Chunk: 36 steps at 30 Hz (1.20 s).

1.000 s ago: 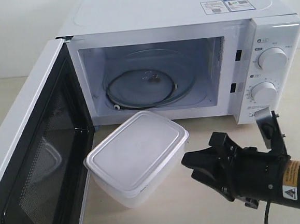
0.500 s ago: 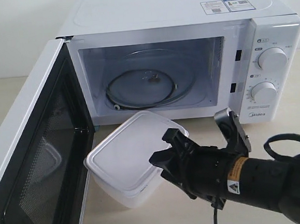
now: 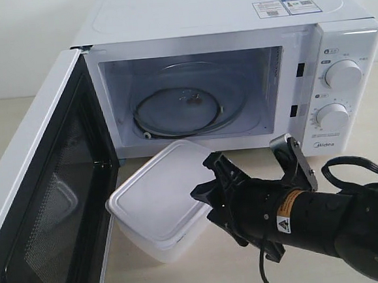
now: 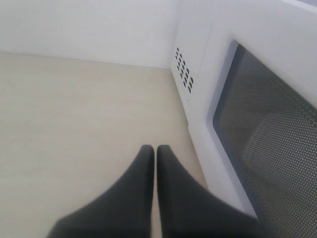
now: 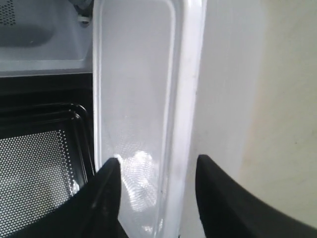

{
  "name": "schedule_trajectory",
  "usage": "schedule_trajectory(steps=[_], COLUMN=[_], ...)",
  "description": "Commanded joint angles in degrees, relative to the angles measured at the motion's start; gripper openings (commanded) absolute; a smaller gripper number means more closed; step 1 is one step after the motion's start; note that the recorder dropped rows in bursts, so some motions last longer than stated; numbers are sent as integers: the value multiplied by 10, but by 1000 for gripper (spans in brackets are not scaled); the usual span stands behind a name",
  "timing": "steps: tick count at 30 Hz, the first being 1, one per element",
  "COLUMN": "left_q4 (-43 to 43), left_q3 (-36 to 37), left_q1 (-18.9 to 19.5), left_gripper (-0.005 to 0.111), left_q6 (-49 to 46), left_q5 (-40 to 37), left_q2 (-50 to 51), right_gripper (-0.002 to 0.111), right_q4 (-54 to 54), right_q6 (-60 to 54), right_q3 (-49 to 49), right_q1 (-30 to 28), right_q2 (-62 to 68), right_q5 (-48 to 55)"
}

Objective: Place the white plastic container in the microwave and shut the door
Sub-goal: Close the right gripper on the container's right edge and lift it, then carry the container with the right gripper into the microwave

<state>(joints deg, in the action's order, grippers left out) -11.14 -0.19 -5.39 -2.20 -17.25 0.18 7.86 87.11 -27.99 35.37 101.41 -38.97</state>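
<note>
The white plastic container (image 3: 155, 200) stands on the table in front of the open microwave (image 3: 231, 13), lid on. My right gripper (image 3: 205, 178) is open at the container's right edge. In the right wrist view one of its fingers lies over the lid (image 5: 133, 99) and the other beside the side wall, with the rim between them and my right gripper (image 5: 158, 163) not pressing on it. The door (image 3: 50, 211) is swung wide to the left. My left gripper (image 4: 155, 148) is shut and empty, next to the door's outer face (image 4: 267, 124); it does not show in the exterior view.
The glass turntable (image 3: 186, 105) lies bare inside the cavity. Two dials (image 3: 343, 73) sit on the microwave's right panel. The door's black mesh inner face (image 5: 34, 173) is close to the container's left side. Pale table (image 4: 74, 109) stretches left of the microwave.
My right arm has swung in from the right to the container, and its open fingers now straddle the lid's right rim. The container and door have not moved.
</note>
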Motion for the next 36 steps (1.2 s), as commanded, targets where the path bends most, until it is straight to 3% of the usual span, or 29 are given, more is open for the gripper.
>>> schedule_trajectory(steps=[1, 20, 22, 31, 36], left_q4=[2, 2, 2, 2, 2], left_q3=[2, 2, 2, 2, 2], left_q1=[-3, -3, -3, -3, -3], left_gripper=[4, 4, 4, 4, 4], left_q6=[4, 4, 4, 4, 4], left_q5=[3, 3, 3, 3, 3], left_q2=[-2, -2, -2, -2, -2], right_gripper=[46, 45, 41, 0, 0], right_q4=[-19, -21, -21, 16, 23], right_q6=[-7, -18, -17, -20, -42], right_q3=[-1, -42, -42, -42, -42], right_q1=[0, 0, 0, 0, 0], right_q2=[-2, 31, 31, 31, 31], right_q5=[8, 22, 36, 51, 51])
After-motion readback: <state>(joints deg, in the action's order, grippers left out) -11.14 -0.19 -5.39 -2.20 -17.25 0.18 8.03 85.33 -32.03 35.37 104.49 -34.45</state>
